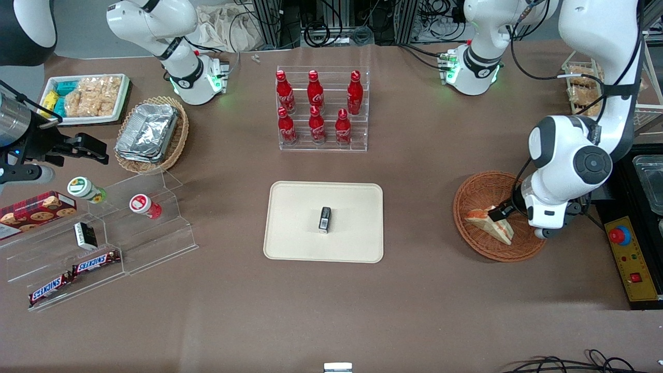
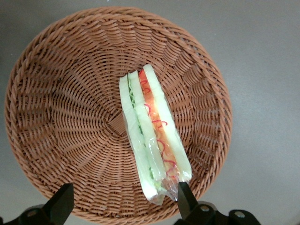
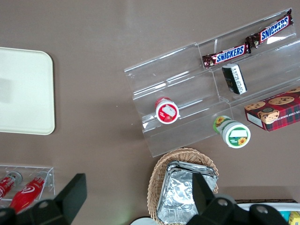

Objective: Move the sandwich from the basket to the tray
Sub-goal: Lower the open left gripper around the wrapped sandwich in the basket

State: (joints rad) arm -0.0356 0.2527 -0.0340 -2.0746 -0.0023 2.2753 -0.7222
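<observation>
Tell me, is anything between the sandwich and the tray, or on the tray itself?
The table between the basket and the tray shows nothing. A small black object stands mid-tray. The open gripper hangs over the sandwich.

On the brown bench [image 3: 103, 70] lie a cream rectangular plastic tray [image 3: 23, 93], a clear acrylic stepped stand [image 3: 197, 89] carrying two Snickers bars [image 3: 246, 42], and a tan wicker basket [image 3: 185, 187] of foil containers.

Front camera looks down; wrist cameras face tabletop (basket [image 2: 56, 93] shared).
</observation>
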